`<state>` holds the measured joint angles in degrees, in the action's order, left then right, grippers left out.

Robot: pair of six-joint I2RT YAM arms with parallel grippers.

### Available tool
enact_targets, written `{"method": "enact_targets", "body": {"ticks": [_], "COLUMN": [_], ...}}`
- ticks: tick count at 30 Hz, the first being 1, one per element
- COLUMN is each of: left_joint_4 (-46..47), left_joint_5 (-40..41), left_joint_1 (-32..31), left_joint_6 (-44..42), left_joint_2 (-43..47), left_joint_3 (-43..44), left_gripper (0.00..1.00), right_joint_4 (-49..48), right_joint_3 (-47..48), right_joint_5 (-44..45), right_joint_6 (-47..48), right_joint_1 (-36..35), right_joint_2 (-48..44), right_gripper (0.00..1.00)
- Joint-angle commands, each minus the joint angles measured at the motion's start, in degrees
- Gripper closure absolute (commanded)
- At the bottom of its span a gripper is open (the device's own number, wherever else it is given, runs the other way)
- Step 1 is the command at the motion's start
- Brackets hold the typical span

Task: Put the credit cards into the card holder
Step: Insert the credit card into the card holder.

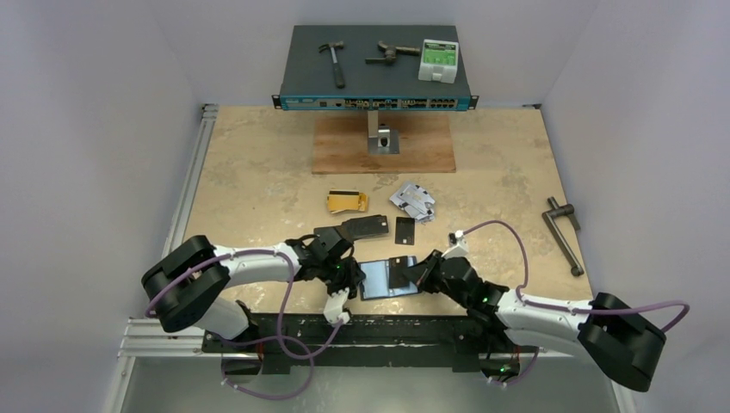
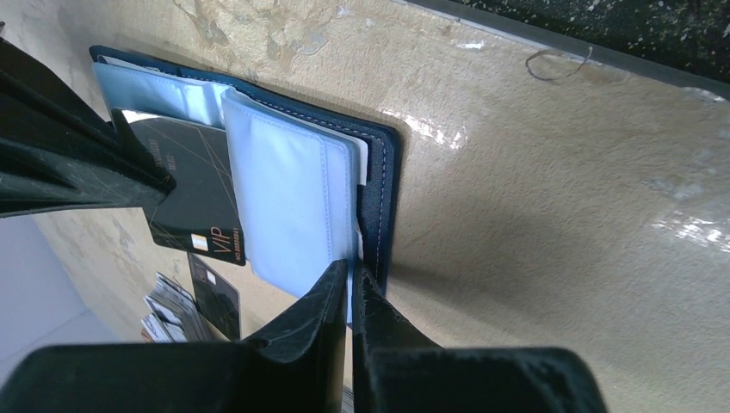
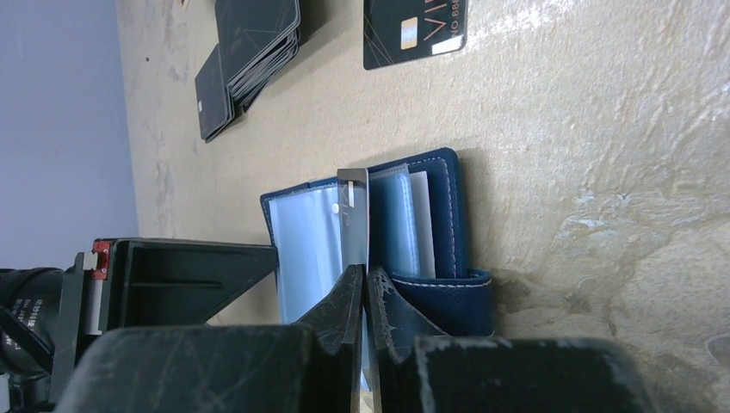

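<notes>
The navy card holder [image 1: 380,282] lies open near the table's front edge, its clear sleeves [image 2: 293,198] fanned up. My left gripper [image 2: 351,274] is shut on the edge of one sleeve at the holder's left side [image 1: 351,277]. My right gripper [image 3: 361,277] is shut on a black credit card [image 3: 353,215], which lies nearly flat over the open sleeves and reads "VIP" [image 2: 194,194]. Farther back lie gold cards [image 1: 346,201], silver-grey cards [image 1: 413,200], a stack of black cards [image 1: 361,228] and a single black card [image 1: 405,230].
A dark rack unit [image 1: 376,90] at the back carries a hammer [image 1: 334,60] and other tools. A wooden board [image 1: 383,146] with a metal bracket lies before it. A metal crank handle [image 1: 564,234] rests at the right edge.
</notes>
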<state>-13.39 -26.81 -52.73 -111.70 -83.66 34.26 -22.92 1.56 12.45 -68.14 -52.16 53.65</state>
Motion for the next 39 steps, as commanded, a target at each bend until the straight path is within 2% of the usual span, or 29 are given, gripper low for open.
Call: {"method": "enact_targets", "body": {"ticks": [1,9,13,22,29,32,39], "left_joint_4": [-4.87,-4.02,-4.06,-3.25,-2.96,-2.38,-2.52], "left_joint_5": [1.23,2.35,2.68,3.69,4.42,4.90,5.46], "left_joint_1": [-0.98,-2.67,-2.91,-3.73,-4.31,-4.41,-4.58], "left_joint_6": [3.27,5.61,5.96,7.79,8.86,9.92,9.96], "left_joint_2": [-0.47,-0.64,-0.30,-0.85,-0.99,-1.15,-1.21], "left_joint_3": [-2.10,-2.23,-2.60,-2.20,-2.43,-2.21,-2.17], "left_gripper": [0.97,1.00,1.00,1.00,1.00,1.00,1.00], "right_joint_4": [3.67,5.07,0.94,2.45,3.23,2.58,1.27], "right_joint_3": [2.08,5.28,2.55,4.53,1.53,0.16,1.99], "right_joint_5": [0.44,-1.45,-1.51,-2.95,-0.22,-0.14,0.27], "right_joint_6": [1.35,2.88,-0.34,3.07,-0.53,-1.88,-0.14], "right_joint_1": [0.14,0.09,0.04,0.04,0.20,0.17,0.13], "right_joint_2": [1.69,8.16,5.39,7.97,-4.01,-6.40,0.83], "right_gripper": [1.00,1.00,1.00,1.00,1.00,1.00,1.00]}}
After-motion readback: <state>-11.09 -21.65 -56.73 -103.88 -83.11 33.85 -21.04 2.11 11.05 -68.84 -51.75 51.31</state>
